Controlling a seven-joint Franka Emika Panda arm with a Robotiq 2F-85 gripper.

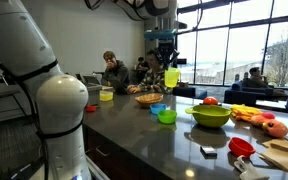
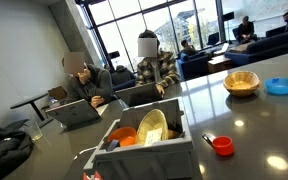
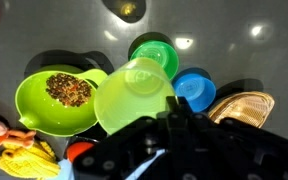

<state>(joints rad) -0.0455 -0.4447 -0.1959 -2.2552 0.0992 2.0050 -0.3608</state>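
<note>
**nix_42:** so what's the arm got hold of?

**benchrat:** A lime-green cup (image 1: 171, 77). The gripper (image 1: 167, 62) has its jaws clamped tight on it. The cup hangs in the air well above the dark counter (image 1: 134, 128), out toward the far end. Can't tell if there's anything inside it.

**nix_42:** and underneath?

**benchrat:** It's a crowd of containers down there. In the wrist view a small green bowl (image 3: 152, 52) peeks out just past the cup, and a blue bowl (image 3: 196, 90) sits just to the right. Both are partly covered by the cup, and both look empty. A wicker basket (image 3: 242, 108) is right beside the blue bowl, further right. On the left is a big green bowl (image 3: 34, 110) with a pile of brown bits (image 3: 69, 88) in the middle, and its rim slips under the cup's edge in that view.

**nix_42:** anything else around?

**benchrat:** A yellow cup (image 1: 106, 94) stands far left on the counter, well apart from the rest. A stuffed toy (image 1: 264, 122) lies right of the big bowl, and a red cup (image 1: 241, 146) sits nearer the camera. In an exterior view there's a grey bin (image 2: 159, 155) up close, with an orange bowl (image 2: 124, 136) and a yellowish wicker basket (image 2: 152, 125) in it. People (image 2: 84, 85) with laptops sit at the counter.
</note>
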